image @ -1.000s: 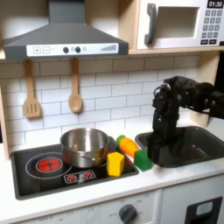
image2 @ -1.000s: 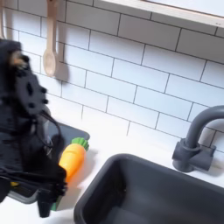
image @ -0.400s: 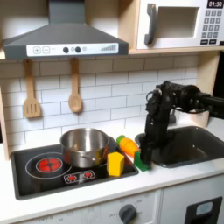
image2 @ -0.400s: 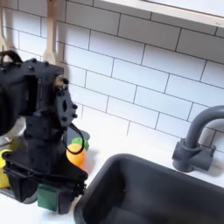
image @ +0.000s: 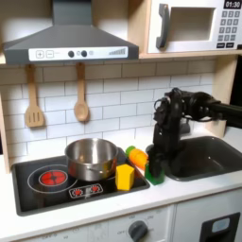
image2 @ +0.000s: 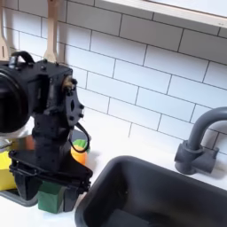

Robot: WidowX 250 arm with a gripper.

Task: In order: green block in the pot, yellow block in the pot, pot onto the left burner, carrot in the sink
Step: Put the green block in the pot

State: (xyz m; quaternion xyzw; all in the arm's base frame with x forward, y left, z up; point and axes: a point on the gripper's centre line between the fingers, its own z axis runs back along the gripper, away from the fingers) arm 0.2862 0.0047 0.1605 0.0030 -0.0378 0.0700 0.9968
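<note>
The green block [image: 154, 174] [image2: 51, 199] sits at the stovetop's right edge, next to the sink [image: 210, 157] [image2: 151, 197]. My gripper [image: 153, 169] [image2: 51, 191] is lowered over it, open, one finger on each side. Just left of it in the first exterior view lies the yellow block [image: 124, 176] [image2: 7, 168]. The orange carrot [image: 138, 157] [image2: 78, 152] lies behind them, partly hidden by my arm in the second exterior view. Left of the blocks, the silver pot [image: 92, 159] stands on the black stovetop. The left burner [image: 52, 177] shows its red rings beside the pot.
A wooden spatula and a wooden spoon hang on the tiled wall under a range hood [image: 66, 43]. A microwave [image: 194, 26] sits high on the first exterior view's right. The dark faucet [image2: 197, 142] rises behind the sink.
My arm has swung from over the sink toward the stove and come down, so the fingers now straddle the green block. The blocks, carrot and pot have not moved.
</note>
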